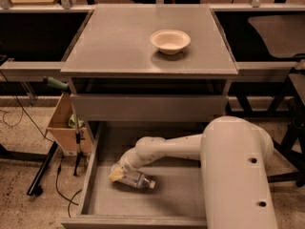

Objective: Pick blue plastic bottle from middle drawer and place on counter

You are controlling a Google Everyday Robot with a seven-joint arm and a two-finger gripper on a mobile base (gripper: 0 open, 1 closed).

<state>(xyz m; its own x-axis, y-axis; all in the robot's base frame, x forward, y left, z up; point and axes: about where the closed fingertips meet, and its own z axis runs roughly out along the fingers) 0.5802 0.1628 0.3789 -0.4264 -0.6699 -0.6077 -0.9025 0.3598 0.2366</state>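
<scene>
The blue plastic bottle (137,180) lies on its side on the floor of the open middle drawer (89,187), its white cap pointing right. My gripper (116,174) is down inside the drawer at the bottle's left end and touches it. My arm (171,147) reaches in from the right. The counter (124,42) is the flat grey top of the cabinet above.
A white bowl (170,40) stands on the counter, right of centre. The shallower drawer (147,107) above is closed. A cardboard box (64,125) and a stand are on the floor to the left. Grey side benches (28,70) flank the cabinet.
</scene>
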